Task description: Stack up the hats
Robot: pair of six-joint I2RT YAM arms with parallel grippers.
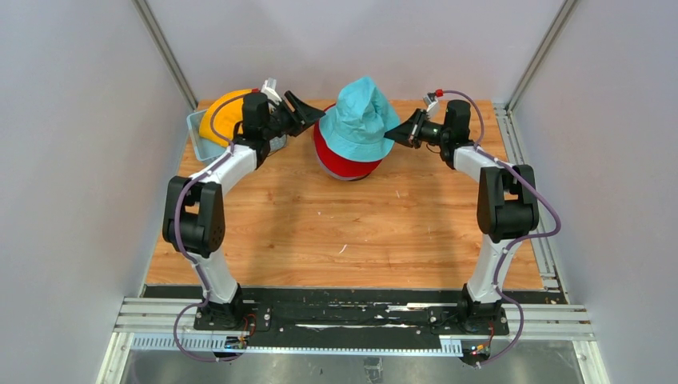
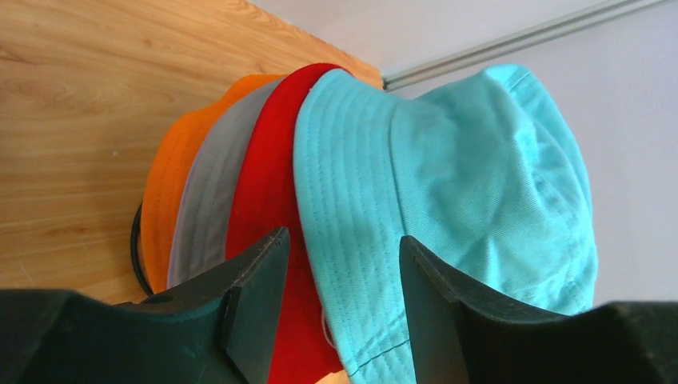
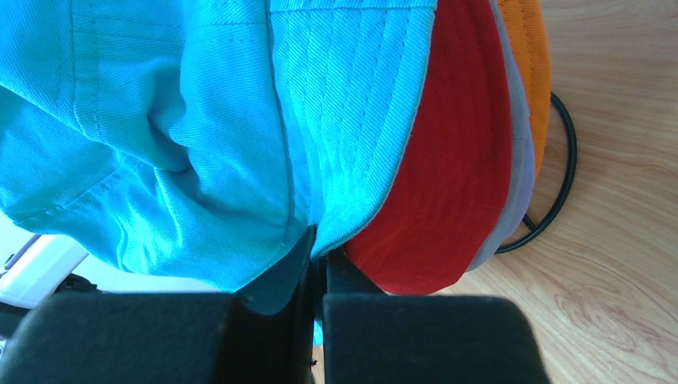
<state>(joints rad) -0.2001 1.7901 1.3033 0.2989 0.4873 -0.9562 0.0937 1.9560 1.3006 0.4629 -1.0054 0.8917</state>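
Wooden table (image 1: 320, 232), grey enclosure: teal hat (image 1: 358, 120) sits topmost on the far-centre stack, over red hat (image 1: 340, 164), grey hat (image 2: 204, 200) and orange hat (image 2: 172, 176). Right gripper (image 3: 317, 254) pinches the teal brim, fingers pressed together; left gripper (image 2: 342, 240) is spread, the opposite brim edge between its jaws. Step judged: seating the teal hat; next move calls for closing the left gripper on the brim, then release, then fetching the yellow hat (image 1: 220, 118) from the basket (image 1: 193, 130).

Bright, even light from above in all views. Only faint, soft shadows fall on the light wooden counter (image 1: 320, 232). In the right wrist view the teal fabric bucket hat (image 3: 160, 120) shows sharp weave.
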